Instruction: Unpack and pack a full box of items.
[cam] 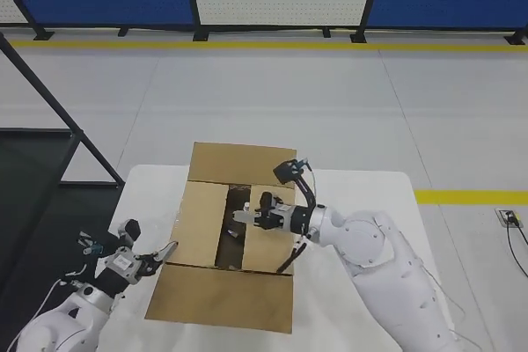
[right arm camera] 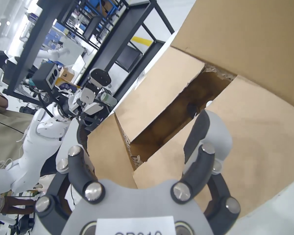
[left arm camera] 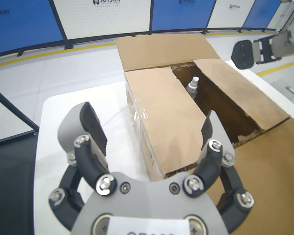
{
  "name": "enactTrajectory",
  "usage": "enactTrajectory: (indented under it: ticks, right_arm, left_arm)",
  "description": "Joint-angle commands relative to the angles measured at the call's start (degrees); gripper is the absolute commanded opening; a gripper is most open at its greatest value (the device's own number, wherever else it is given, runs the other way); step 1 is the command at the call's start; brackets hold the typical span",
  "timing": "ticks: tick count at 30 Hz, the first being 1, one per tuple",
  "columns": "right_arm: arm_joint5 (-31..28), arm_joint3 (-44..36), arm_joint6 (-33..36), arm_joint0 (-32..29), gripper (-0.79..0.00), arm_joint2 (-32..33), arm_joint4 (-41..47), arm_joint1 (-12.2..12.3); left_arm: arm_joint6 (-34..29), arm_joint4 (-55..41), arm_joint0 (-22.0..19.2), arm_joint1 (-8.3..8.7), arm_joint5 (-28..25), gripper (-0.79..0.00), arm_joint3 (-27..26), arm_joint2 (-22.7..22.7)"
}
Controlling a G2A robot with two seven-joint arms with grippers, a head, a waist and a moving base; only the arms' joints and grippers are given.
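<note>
The box [cam: 187,264] stands on the table [cam: 361,189] with the far flap [cam: 242,163] and the near flap [cam: 224,299] folded out. The left flap [cam: 200,220] and the right flap [cam: 266,251] lie nearly flat, and there is a dark gap between them. The step in hand seems to be opening these two inner flaps. The right gripper [cam: 246,216] hovers over the gap, with its jaws spread and nothing between them. I think it should come down on the free edge of the right flap, pinch only the cardboard, and swing it outward slowly, so that the box does not slide. The left gripper [left arm camera: 149,114] is wide open and empty, just beside the near left corner of the box. It could steady that wall, or take the left flap in the same way. I count one box, four flaps and two grippers. I can make out one bottle [left arm camera: 193,86] (a white spray top), which stands upright in the gap. Another small item shows in the gap, near the bottle.
</note>
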Motion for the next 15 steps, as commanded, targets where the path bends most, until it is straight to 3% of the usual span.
enactTrajectory:
  ticks: [1, 9, 13, 15]
  right_arm:
    - [-0.6, 1.0, -1.7, -0.1, 0.000, 1.8, 2.2, 0.2]
    - [-1.4, 1.4, -0.6, -0.1, 0.000, 2.3, 2.4, 0.4]
    - [-1.3, 1.4, -0.9, -0.3, 0.000, 2.3, 2.5, 0.4]
    - [0.3, 1.6, -4.9, -0.9, 0.000, 2.7, 1.9, 0.4]
  left_arm:
    - [0.1, -0.7, 1.5, 0.50, -5.9, 0.000, 1.3, -3.3]
    - [-1.1, -3.9, 6.1, 1.96, -19.9, 0.000, 6.6, -11.2]
    - [-3.0, -0.4, 7.1, 2.58, -24.1, 0.000, 8.1, -12.3]
    - [-3.9, 2.3, 7.1, 2.84, -25.5, 0.000, 8.3, -11.8]
